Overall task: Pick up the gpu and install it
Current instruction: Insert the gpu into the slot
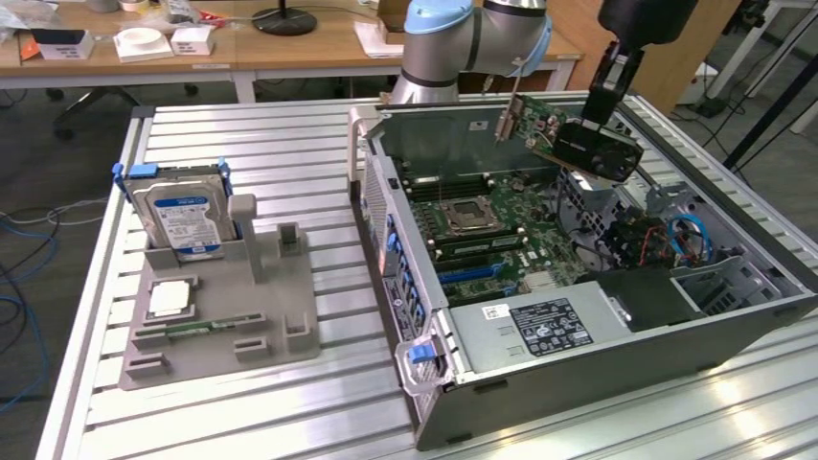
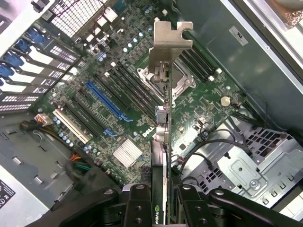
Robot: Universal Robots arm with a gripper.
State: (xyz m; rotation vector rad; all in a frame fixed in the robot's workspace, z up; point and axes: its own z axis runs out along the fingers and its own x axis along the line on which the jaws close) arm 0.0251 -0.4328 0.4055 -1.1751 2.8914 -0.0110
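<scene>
Gripper fingers clamp the NVIDIA-logo gpu above the motherboard printed DELL.

Graphics card: green board, black cooler, silver end bracket. Motherboard: green, with black slots and one blue slot. Hard drive: silver, blue-and-white label. Tray: plain grey. Table: silver (ribbed in parallel grooves). Robot arm: silver with pale blue joints.
</scene>
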